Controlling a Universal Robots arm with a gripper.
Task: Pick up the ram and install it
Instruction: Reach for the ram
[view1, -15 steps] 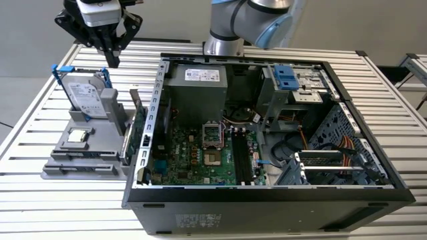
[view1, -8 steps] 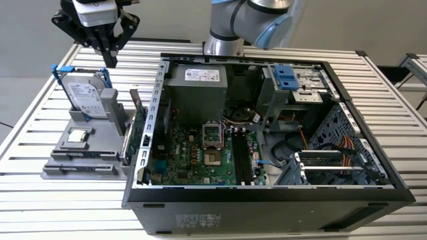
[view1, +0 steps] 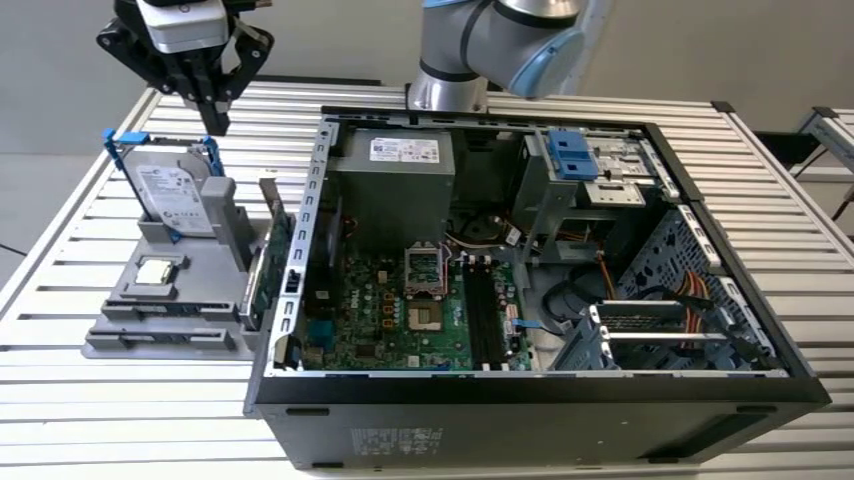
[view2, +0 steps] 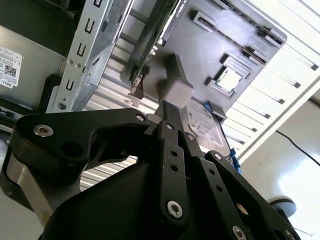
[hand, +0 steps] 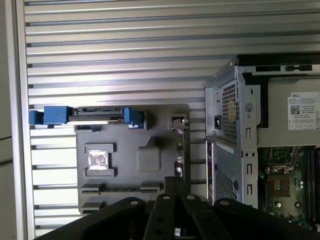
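1. At the exterior view's far left, you had the bare slats of the table (view1: 54, 400) well out from the claw, open right to the table's edge.
2. Your claw (view1: 214, 122) hung above the rear end of the grey holder (view1: 160, 335), its fingers pressed together tip to tip and clear of everything. In both wrist views its own dark linkage covered the near part of the scene, so the holder's closest edge was hidden from you.
3. Straight below the claw stood the hard drive (view1: 174, 195), upright in its blue bracket (view1: 118, 140).
4. Below the claw and further forward, the processor (view1: 158, 270) lay flat in its recess.
5. The ram (view1: 275, 255) stood on edge across the holder's front, below the claw and in front of the processor, untouched. In the first wrist view you saw the ram (hand: 185, 150) edge-on as a thin line, so its chips could not be made out; in the second wrist view the expansion card ran off the frame.
6. Just beyond the expansion card rose the wall of the computer case (view1: 315, 200), leaving you a narrow gap on that side.
7. Well to the claw's right in the exterior view, the motherboard (view1: 387, 320) lay open to you, and the arm (view1: 494, 40) was cut off by the frame.
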